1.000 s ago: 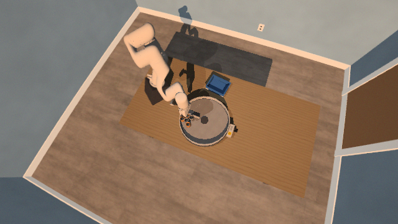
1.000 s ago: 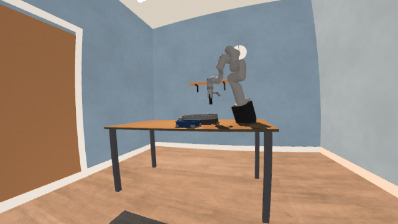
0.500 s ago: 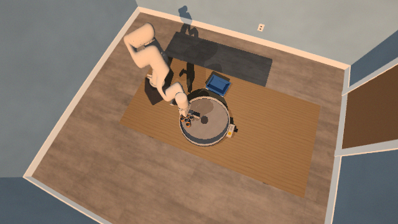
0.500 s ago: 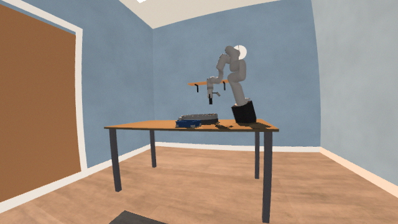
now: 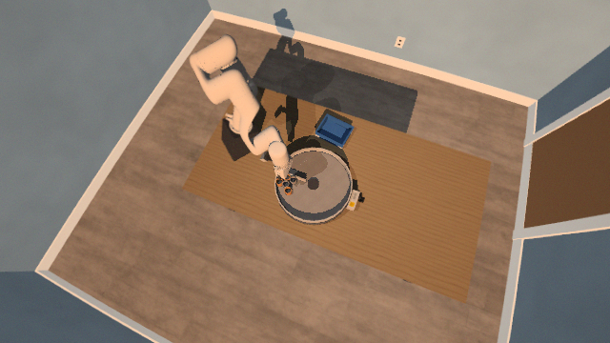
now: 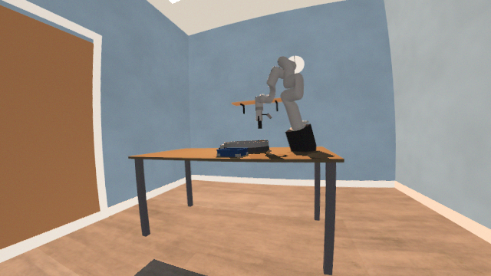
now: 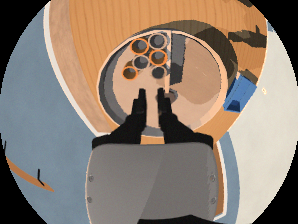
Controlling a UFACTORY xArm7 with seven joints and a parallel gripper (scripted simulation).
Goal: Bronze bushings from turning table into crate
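Wooden planks run across the table (image 5: 415,214) (image 6: 184,155) (image 7: 82,20), whose near edge in the exterior view lies just in front of the blue crate (image 5: 345,141) (image 6: 232,152) (image 7: 243,90). Your jaws are slightly open and hold nothing; their black fingers (image 6: 260,124) point down, well above the turning table (image 5: 329,195) (image 6: 247,144) (image 7: 135,95). On it, inside the rim, you have three bronze bushings (image 5: 288,193) (image 7: 139,54) clustered with three steel bushings (image 7: 140,68), leaving little room between them. A thin upright divider (image 7: 168,55) stands beside the cluster; the disc beyond it offers you open room. Your crate sits on the table, outside the round rim. Your arm (image 5: 245,105) (image 6: 293,90) rises from its black pedestal (image 5: 234,154) (image 6: 301,139), bends high and drops its wrist over the cluster's side.

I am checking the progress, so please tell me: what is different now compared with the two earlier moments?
Nothing visibly changed: the arm, the gripper, the turning table and the blue crate look the same.
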